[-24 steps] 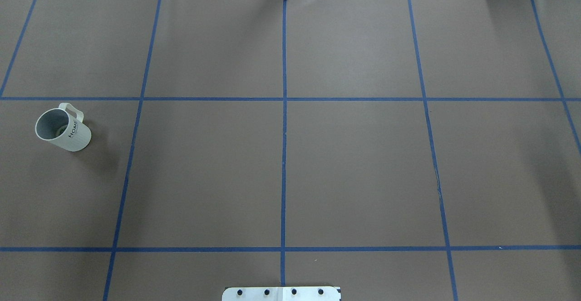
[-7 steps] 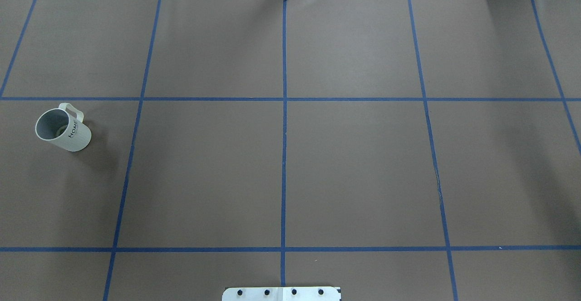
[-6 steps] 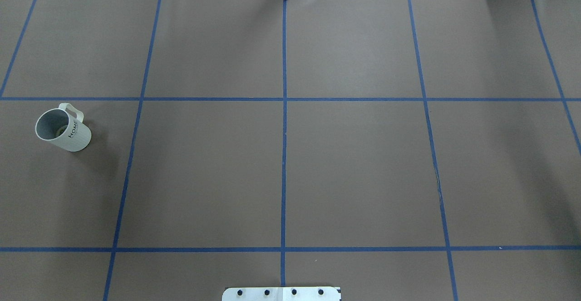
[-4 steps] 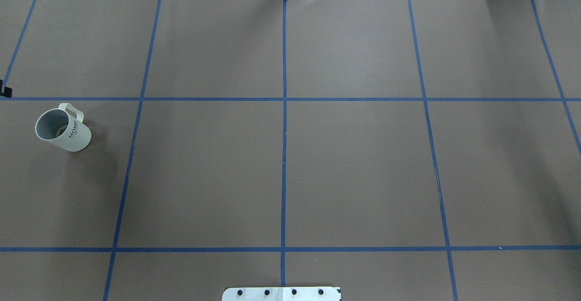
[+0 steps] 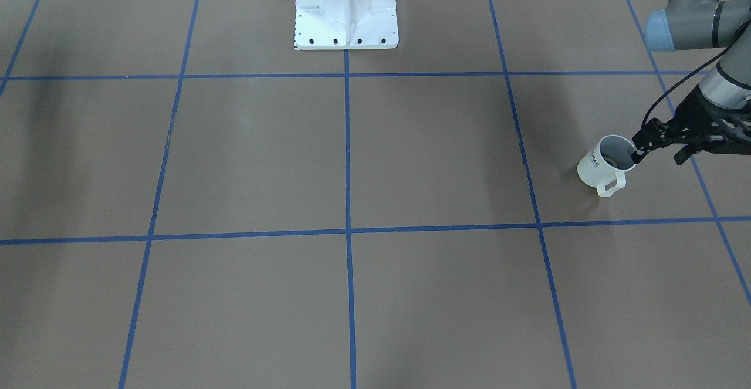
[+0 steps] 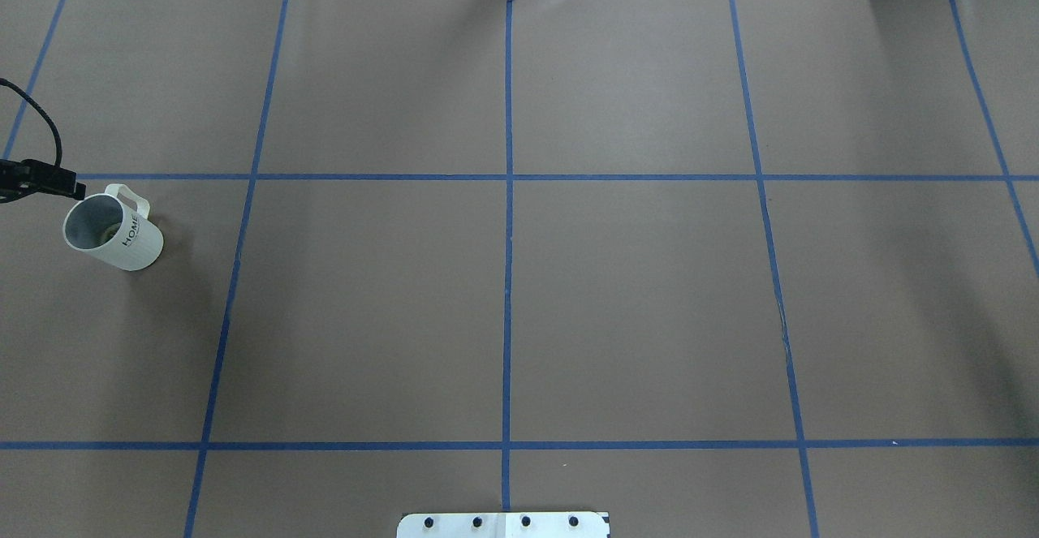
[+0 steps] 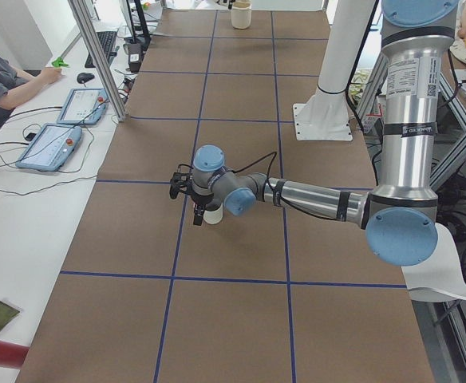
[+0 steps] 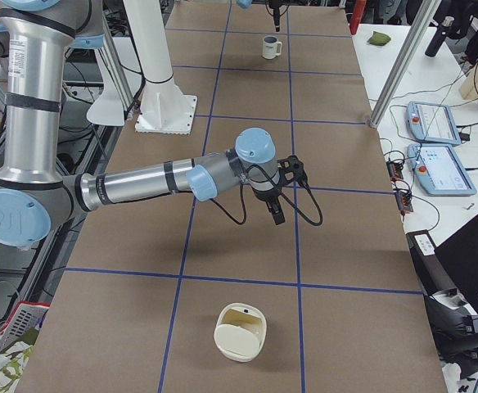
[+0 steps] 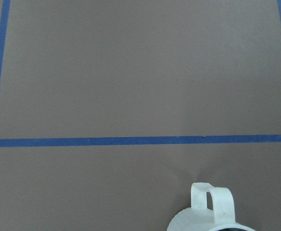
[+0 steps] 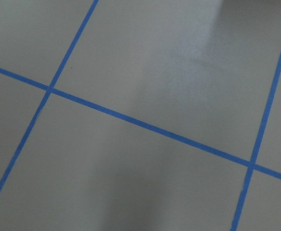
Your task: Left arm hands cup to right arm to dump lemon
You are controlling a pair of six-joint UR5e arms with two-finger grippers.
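Cup (image 6: 112,232) stands beside left pincer (image 5: 656,148), cream container (image 8: 239,332) afar.

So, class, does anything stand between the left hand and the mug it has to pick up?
Nothing visible does. The open left hand is right at the rim of the mug, and only brown table shows beside them.

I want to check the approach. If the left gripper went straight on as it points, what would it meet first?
It points down. Most likely the rim of the cup: the left gripper hangs over its edge, jaws apart. Depth is unclear; one jaw may pass outside the wall.
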